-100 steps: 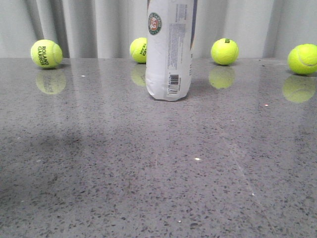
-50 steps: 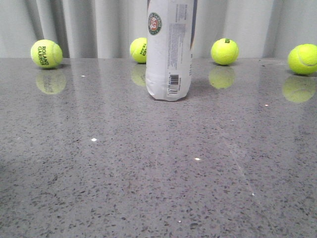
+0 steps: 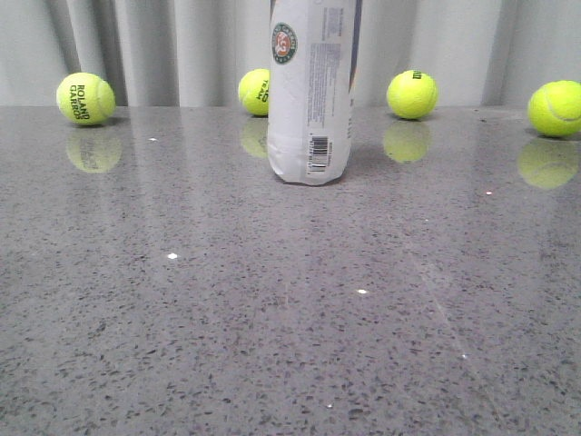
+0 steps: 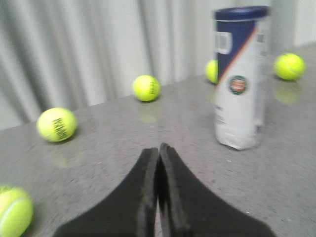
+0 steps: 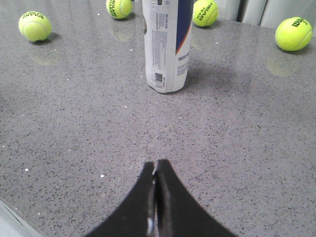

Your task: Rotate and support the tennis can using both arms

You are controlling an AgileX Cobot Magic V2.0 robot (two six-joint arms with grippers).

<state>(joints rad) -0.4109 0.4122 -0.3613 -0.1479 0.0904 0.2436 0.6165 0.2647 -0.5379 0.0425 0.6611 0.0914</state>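
Tennis can stands upright on the grey speckled counter, toward its far side, its top cut off by the front view's edge. Both arms hang back from it, well apart from the can and touching nothing. The left gripper points toward the can's logo side, its black fingers pressed together and empty. The right gripper aims at the barcode side, fingers likewise closed on nothing. Four tennis balls line the counter's back edge before a pale curtain, one partly hidden behind the can.
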